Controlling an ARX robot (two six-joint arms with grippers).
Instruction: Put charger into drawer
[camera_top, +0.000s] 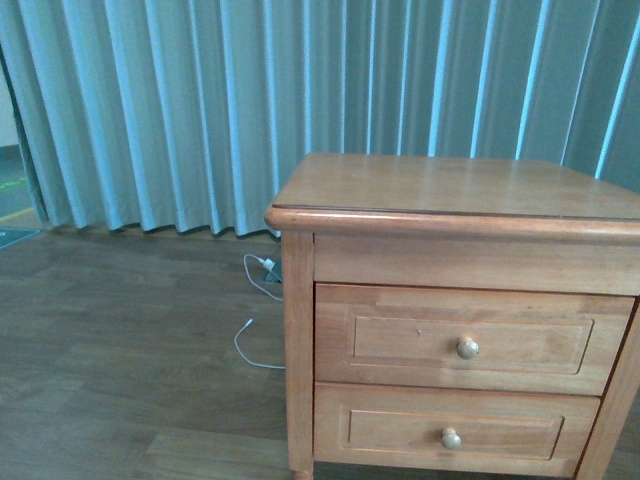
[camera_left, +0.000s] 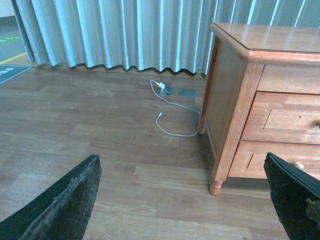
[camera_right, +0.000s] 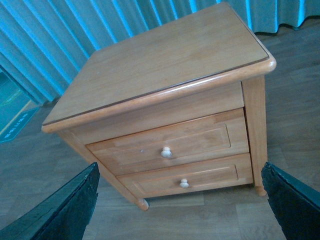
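Note:
The charger is on the floor beside the nightstand. The drawer (camera_top: 470, 335) is the upper one of the honey-brown nightstand (camera_top: 450, 190); it is closed and has a round brass knob (camera_top: 467, 348). The nightstand's top is bare. My left gripper (camera_left: 182, 162) hangs open low over the wood floor, with the nightstand's corner leg just ahead of it and the drawer (camera_left: 287, 117) off to one side. My right gripper (camera_right: 180, 167) is open above and in front of the nightstand, looking down at the drawer (camera_right: 170, 142). Neither arm shows in the front view.
Below the drawer is a closed lower drawer (camera_top: 450, 428) with a like knob. The charger, a thin white cable (camera_left: 172, 131) with a white plug (camera_left: 160, 85), lies on the floor beside the nightstand, near a floor socket plate (camera_left: 187, 93). Pale blue curtains (camera_top: 200, 100) hang behind.

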